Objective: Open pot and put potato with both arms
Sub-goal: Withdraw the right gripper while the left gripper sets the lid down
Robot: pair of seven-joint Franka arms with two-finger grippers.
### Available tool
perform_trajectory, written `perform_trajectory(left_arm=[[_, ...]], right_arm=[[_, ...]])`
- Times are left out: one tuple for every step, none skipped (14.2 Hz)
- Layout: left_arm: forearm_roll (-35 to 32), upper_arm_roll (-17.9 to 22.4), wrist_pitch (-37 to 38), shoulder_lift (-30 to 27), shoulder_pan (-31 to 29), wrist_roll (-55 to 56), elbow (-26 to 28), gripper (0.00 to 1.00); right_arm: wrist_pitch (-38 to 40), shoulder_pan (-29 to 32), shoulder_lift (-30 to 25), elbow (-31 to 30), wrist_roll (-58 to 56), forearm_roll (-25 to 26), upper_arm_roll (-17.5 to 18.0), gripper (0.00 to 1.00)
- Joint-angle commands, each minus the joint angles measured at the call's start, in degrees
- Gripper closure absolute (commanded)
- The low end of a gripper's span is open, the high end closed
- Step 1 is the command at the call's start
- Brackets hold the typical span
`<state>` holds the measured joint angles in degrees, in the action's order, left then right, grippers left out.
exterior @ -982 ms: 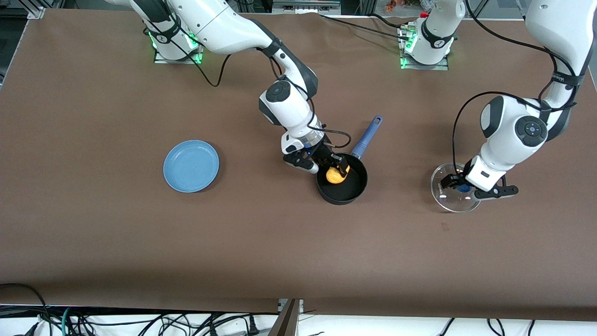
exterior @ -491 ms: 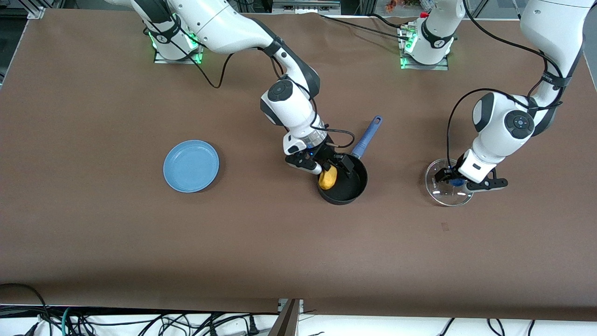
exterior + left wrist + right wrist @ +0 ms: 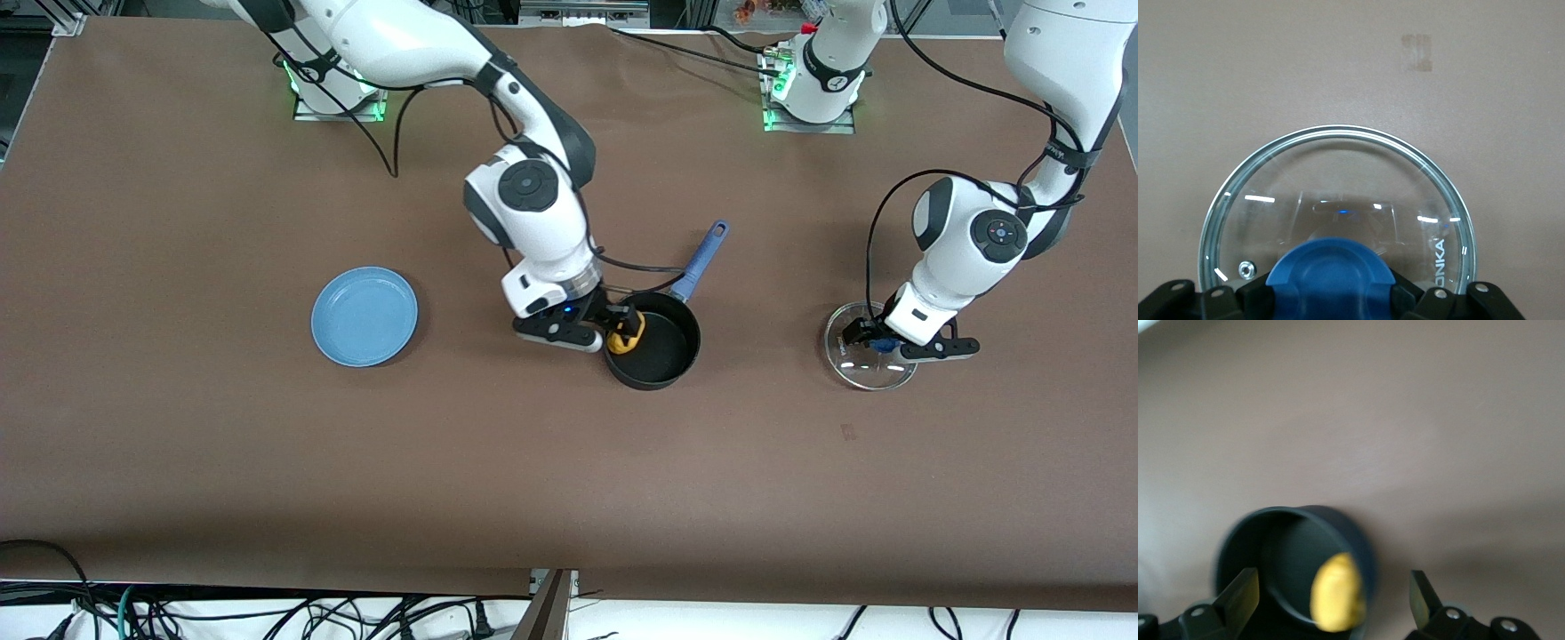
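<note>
brown table (image 3: 178, 444), light-blue plate (image 3: 364, 316), black pot (image 3: 662, 351) with blue handle, glass lid (image 3: 858, 366)

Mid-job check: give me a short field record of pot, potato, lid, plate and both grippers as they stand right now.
pot: black pot, open, on the table, blue handle pointing toward the robots' bases
potato: potato inside the pot at its rim, free of the jaws
lid: glass lid off the pot, toward the left arm's end of the table
plate: blue plate, bare, toward the right arm's end
right gripper: right gripper over the pot's rim, jaws open
left gripper: left gripper shut on the lid's blue knob
</note>
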<state>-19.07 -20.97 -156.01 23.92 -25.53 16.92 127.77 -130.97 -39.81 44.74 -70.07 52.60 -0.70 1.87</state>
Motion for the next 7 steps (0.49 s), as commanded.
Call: perform_trajectory(left_arm=[[-0.97,-0.30,-4.21,1.21,-0.66,-0.74,1.17,0.78],[-0.97,-0.22,-4.31,1.48,-0.83,-0.74,1.17,0.73],[-1.41,-0.30,-4.31,1.74,-0.92,-0.74,1.17,0.69],[-2.98,-0.22,-4.31,2.01,-0.92,-0.74,1.17,0.63],[-4.73,-0.22,-4.31,2.36,-1.27,-0.74,1.17,0.46],[-5.79,-0.30,-4.39,2.53,-2.14,-0.74,1.17,0.41],[-6.15,-0.30,-4.40,2.54,-2.59,-0.74,1.17,0.36]], right_arm=[[9.57,4.72,-4.56,-0.50,-15.53,0.44,0.50,0.00],[11.94,6.39,-5.88,-0.50,-21.25,0.35,0.42,0.00],[14.58,8.32,-7.46,-0.59,-25.40,0.43,0.42,0.00],[17.30,10.26,-8.86,-0.50,-28.57,0.78,0.42,0.00],[20.81,12.37,-10.36,-0.50,-32.34,0.79,0.50,0.00],[23.89,14.30,-11.68,-0.50,-37.34,0.79,0.50,0.00],[25.92,16.23,-13.08,-0.50,-42.96,0.79,0.50,0.00]])
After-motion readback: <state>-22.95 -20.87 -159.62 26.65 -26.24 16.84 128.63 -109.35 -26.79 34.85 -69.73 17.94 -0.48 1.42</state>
